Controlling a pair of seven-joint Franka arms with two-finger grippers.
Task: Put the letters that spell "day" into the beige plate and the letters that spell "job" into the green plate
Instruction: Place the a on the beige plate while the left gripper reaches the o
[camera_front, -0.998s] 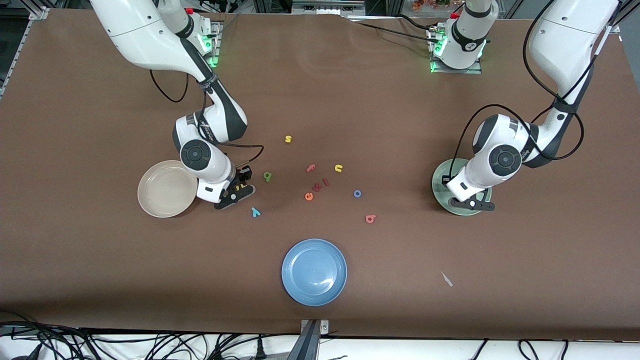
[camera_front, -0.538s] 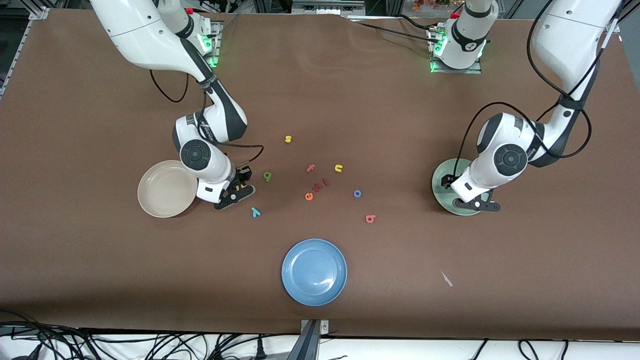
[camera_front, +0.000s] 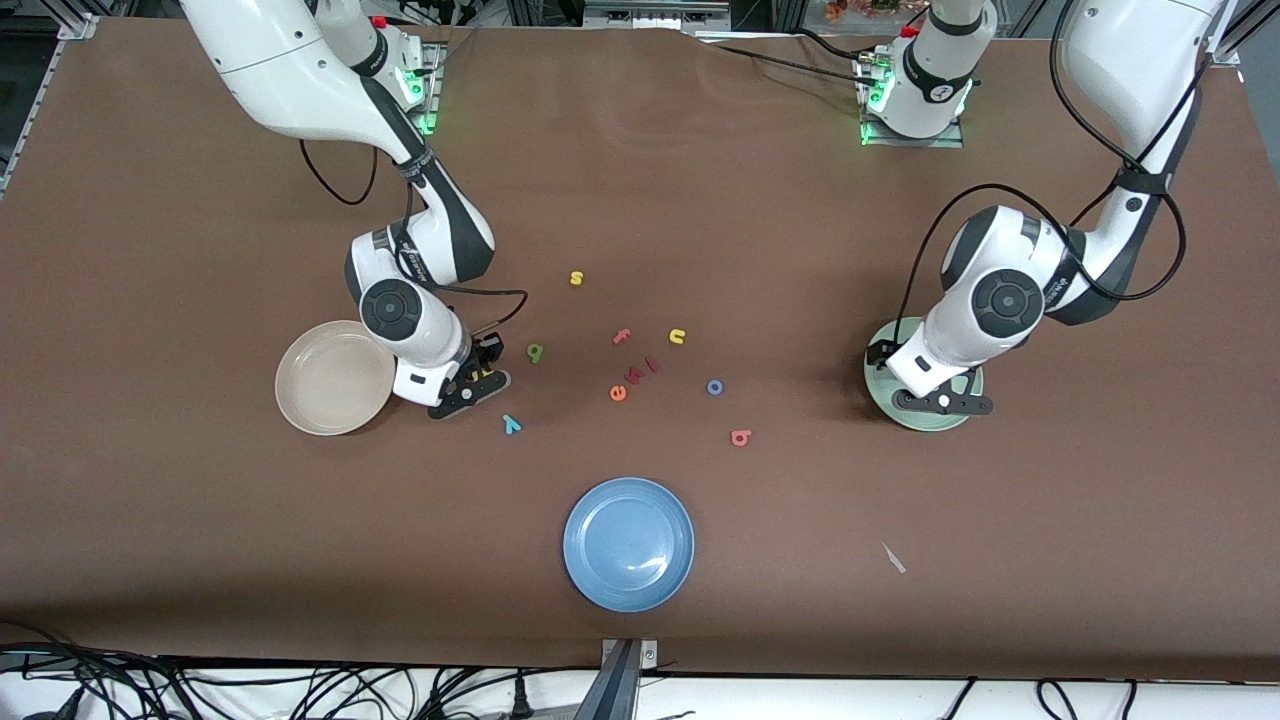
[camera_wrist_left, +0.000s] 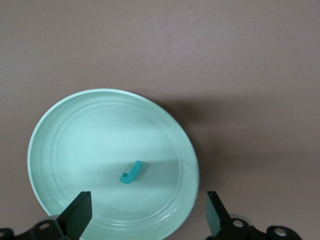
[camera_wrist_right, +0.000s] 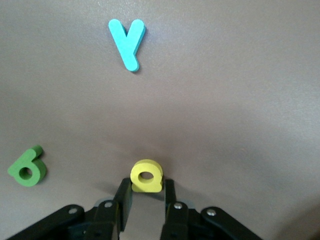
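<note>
Yellow foam, the small letter a (camera_wrist_right: 146, 176), sits pinched between our right gripper's (camera_wrist_right: 146, 192) fingers, low on the brown counter (camera_front: 700, 200) just beside the round cream-beige plate (camera_front: 325, 385). The dark green foam d (camera_front: 535, 351) and teal foam y (camera_front: 511, 424) lie near it on the counter. Our left gripper (camera_wrist_left: 147, 220) hangs over the pale mint-green plate (camera_wrist_left: 75, 130), fingers spread wide and empty, with the teal hooked j (camera_wrist_left: 131, 172) lying in the plate. The blue ring o (camera_front: 714, 386) and salmon-red b (camera_front: 740, 437) wait mid-counter. Next, we judge, the a needs lifting and carrying over the beige plate, while the left arm goes for the o.
</note>
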